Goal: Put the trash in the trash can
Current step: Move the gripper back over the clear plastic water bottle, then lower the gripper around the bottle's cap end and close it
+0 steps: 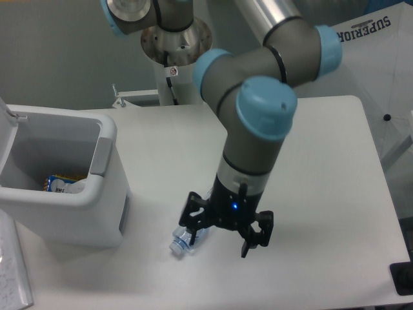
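The crushed clear bluish bottle (186,239) lies on the white table, cap end toward the front left, its upper part hidden behind my gripper. My gripper (219,235) points down over it with its fingers spread wide, the left finger (190,221) high above the bottle and the right finger (249,245) off to its right. It grips nothing. The trash can (103,169), a large boxy white bin with a grey panel, stands at the left with its lid open. The crumpled white wrapper with a green speck does not show on the table.
A white packet with blue and orange print (62,185) lies inside the bin. The arm's base (175,40) stands at the back of the table. A white board with lettering (377,51) stands beyond the table's right edge. A black object (403,279) sits at the front right.
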Controlling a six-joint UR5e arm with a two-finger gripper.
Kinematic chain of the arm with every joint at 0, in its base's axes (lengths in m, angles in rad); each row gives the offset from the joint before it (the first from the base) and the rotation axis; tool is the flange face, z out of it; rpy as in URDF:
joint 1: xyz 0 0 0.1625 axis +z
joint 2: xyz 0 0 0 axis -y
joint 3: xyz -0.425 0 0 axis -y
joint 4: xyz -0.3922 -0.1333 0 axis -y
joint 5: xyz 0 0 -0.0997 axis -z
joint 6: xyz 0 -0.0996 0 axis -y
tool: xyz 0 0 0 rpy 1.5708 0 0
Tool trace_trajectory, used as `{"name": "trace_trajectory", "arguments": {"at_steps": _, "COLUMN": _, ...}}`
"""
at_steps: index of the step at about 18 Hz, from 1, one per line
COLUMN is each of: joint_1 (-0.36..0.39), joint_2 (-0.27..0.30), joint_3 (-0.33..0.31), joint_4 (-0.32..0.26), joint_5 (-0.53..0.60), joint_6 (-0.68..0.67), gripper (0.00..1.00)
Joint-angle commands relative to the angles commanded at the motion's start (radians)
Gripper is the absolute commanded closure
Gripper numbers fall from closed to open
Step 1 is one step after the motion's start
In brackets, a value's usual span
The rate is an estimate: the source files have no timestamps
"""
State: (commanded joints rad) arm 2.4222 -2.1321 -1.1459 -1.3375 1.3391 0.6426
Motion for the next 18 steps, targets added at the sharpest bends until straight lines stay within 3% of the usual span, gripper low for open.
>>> {"name": "trace_trajectory", "arguments": {"at_steps": 7, "joint_1": -0.086, "joint_2": -0.086, "joint_3": -0.012, "joint_4": -0.048, "joint_5": 0.156, "joint_6": 0.066, "gripper": 0.00}}
{"name": "trace_trajectory", "arguments": {"at_steps": 14, "joint_1": -0.123, "joint_2": -0.134, "joint_3": -0.026, "joint_4": -0.031, "joint_5": 0.167, "joint_6": 0.075, "gripper": 0.00}}
{"name": "trace_trajectory", "arguments": {"at_steps": 18, "joint_1": -0.147, "joint_2": -0.137, "joint_3": -0.078, "joint_4": 0.030, "joint_5": 0.169, "joint_6": 0.077, "gripper": 0.00}}
